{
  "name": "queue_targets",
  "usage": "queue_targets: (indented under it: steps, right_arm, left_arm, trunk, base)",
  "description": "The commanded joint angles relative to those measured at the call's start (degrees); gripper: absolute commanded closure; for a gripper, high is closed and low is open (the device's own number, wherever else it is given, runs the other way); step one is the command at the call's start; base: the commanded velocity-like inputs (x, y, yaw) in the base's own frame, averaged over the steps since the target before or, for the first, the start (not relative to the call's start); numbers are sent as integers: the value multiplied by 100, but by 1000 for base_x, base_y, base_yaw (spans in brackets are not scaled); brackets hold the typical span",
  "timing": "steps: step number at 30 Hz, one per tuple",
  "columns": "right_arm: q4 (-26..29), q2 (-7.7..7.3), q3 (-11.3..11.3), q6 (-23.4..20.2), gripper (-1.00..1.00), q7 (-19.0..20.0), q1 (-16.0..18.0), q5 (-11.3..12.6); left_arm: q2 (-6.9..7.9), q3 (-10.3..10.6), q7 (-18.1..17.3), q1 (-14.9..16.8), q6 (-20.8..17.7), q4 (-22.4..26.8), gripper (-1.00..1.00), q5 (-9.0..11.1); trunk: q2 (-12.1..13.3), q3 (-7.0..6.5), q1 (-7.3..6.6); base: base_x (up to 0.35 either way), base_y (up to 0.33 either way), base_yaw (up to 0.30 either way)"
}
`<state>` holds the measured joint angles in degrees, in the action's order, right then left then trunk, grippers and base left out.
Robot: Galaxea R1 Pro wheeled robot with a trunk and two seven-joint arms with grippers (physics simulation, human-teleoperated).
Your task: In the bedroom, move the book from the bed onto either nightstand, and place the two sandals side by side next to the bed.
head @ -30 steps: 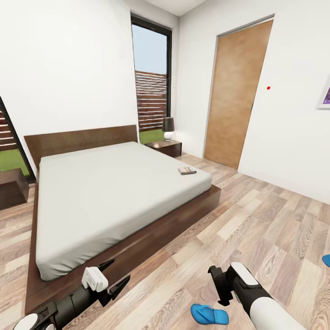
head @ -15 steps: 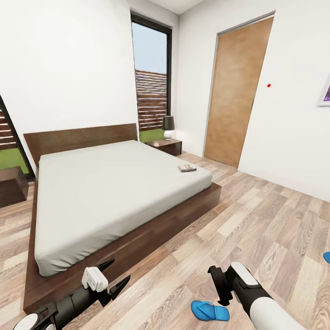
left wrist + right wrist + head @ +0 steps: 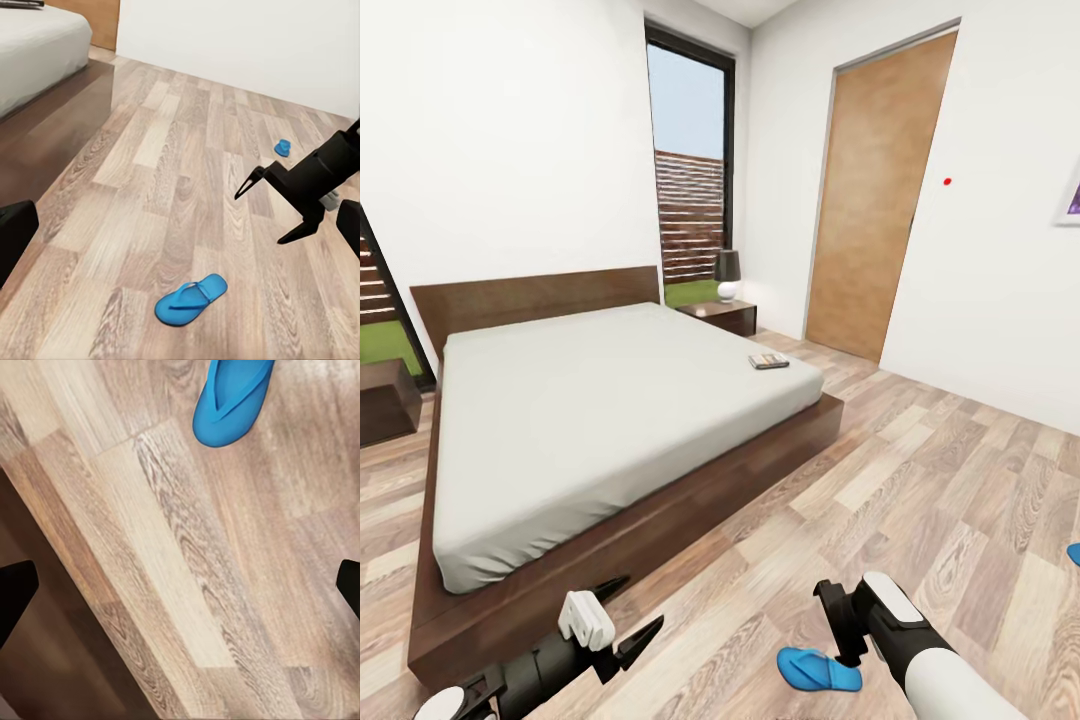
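Both my grippers, left point(image 3: 622, 628) and right point(image 3: 838, 625), hang spread and empty above the floor. Nothing looks done: on the bed point(image 3: 600, 410) the book point(image 3: 768, 361) waits near its corner; one sandal point(image 3: 818, 669) lies below my right gripper, the other sandal point(image 3: 283, 147) well apart.

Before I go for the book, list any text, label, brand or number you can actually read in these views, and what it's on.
No text can be read in these views.
The book on the bed: cover markings too small and blurred to read.
The picture on the right wall: cut off at the frame edge, no lettering visible.
The near sandal and far sandal: plain blue, no visible brand.
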<state>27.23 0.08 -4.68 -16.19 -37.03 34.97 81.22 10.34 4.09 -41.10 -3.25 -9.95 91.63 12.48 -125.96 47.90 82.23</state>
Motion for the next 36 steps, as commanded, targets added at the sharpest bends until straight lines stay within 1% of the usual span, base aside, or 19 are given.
queue_targets:
  steps: [1, 8, 20, 36]
  right_arm:
    - [10, 1, -18, -19, -100, -33, 1, 17]
    - [18, 1, -16, 23, -100, -25, 1, 17]
    - [19, 1, -7, 2, -100, -24, 1, 17]
    - [19, 1, -7, 2, -100, -24, 1, 17]
  left_arm:
    - [4, 6, -4, 0, -59, 4, -100, 61]
    - [4, 13, -3, 0, -59, 3, -100, 61]
    - [4, 13, -3, 0, -62, 3, -100, 70]
    - [4, 20, -3, 0, -60, 4, -100, 53]
  trunk:
    - [-44, 23, 22]
    - [-324, 149, 176]
    - [-324, 149, 176]
    - [-966, 436, 527]
  base:
    - [0, 0, 0]
    - [0, 0, 0]
    - [0, 0, 0]
    - [0, 0, 0]
